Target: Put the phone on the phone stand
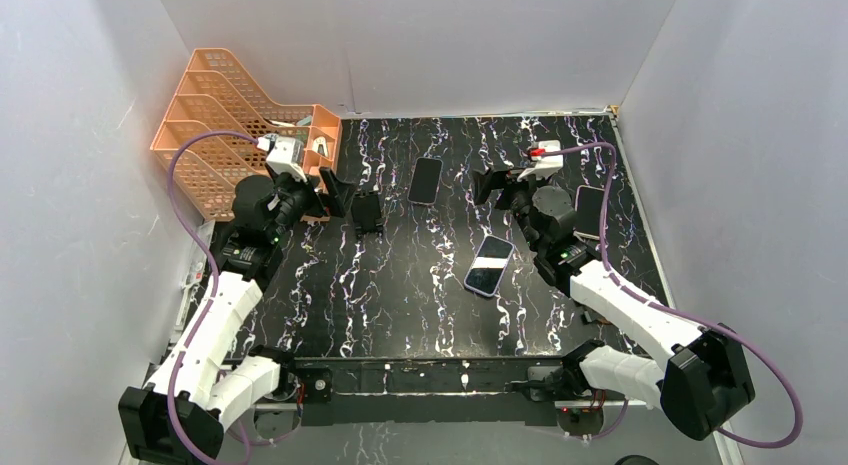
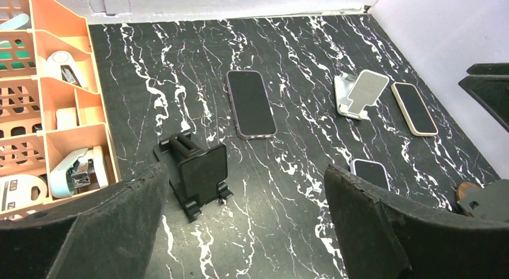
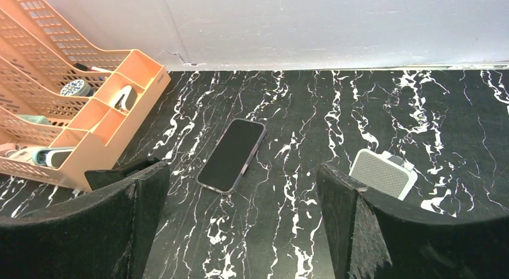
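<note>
- Left hand (image 2: 245, 189) and right hand (image 3: 241, 171) spread apart, gripping nothing.
- Phone (image 1: 425, 180) flat near table's (image 1: 400, 285) far edge, beside black phone stand (image 1: 366, 211), not touching.
- Second phone (image 1: 489, 265) mid-table; third phone (image 1: 588, 210), white stand (image 2: 362, 93) by right edge; orange organizer (image 1: 230, 125) far-left corner.

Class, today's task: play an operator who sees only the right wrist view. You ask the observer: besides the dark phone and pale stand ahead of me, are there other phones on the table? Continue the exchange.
Observer: Yes, a flat beige-cased phone lies between that pale grey mesh-faced stand and the right wall.
Operator: Any more?
Observer: A lilac-edged phone lies closer in, just left of the right arm.
Operator: Is there a second stand?
Observer: Yes, an empty black plastic stand sits just ahead of the open left tool.
</note>
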